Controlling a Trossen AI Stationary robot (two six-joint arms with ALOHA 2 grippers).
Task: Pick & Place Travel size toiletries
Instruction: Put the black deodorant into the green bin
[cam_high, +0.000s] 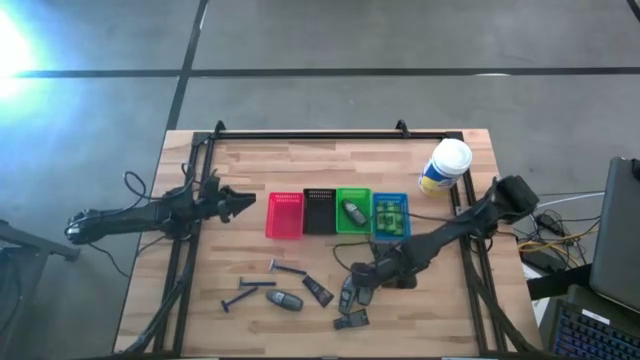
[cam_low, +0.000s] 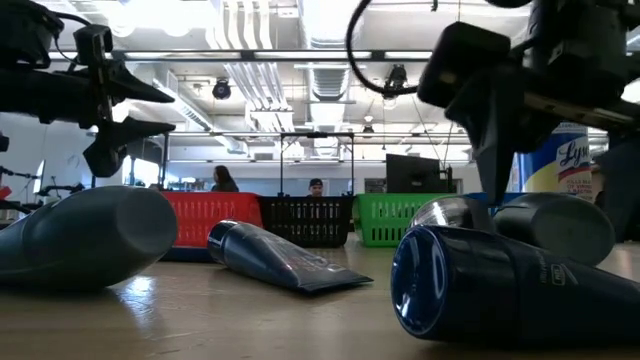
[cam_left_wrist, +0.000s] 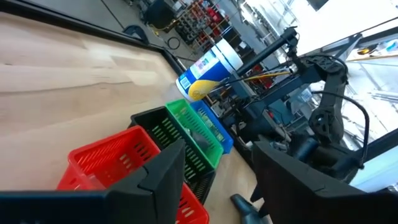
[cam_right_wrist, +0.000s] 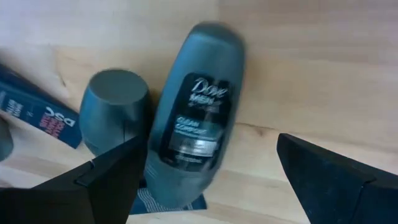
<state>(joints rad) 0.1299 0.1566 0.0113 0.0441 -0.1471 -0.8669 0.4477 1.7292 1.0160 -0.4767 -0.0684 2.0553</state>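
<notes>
Several toiletries lie on the wooden table's near part: thin razors (cam_high: 288, 268), a grey oval piece (cam_high: 284, 300), a dark tube (cam_high: 318, 291) and a cluster of pieces (cam_high: 350, 305). My right gripper (cam_high: 364, 283) hangs open over that cluster. In the right wrist view its fingers (cam_right_wrist: 118, 177) stand on either side of a grey oval roll-on piece (cam_right_wrist: 196, 118) that lies flat on the table, without touching it. My left gripper (cam_high: 240, 203) is open and empty, held above the table just left of the red basket (cam_high: 284, 215).
Red, black (cam_high: 318, 211), green (cam_high: 352, 211) and blue (cam_high: 390, 216) baskets stand in a row at mid table. A grey oval piece lies in the green one and green bottles in the blue one. A white-capped canister (cam_high: 445, 167) stands at the back right. People show in the room behind.
</notes>
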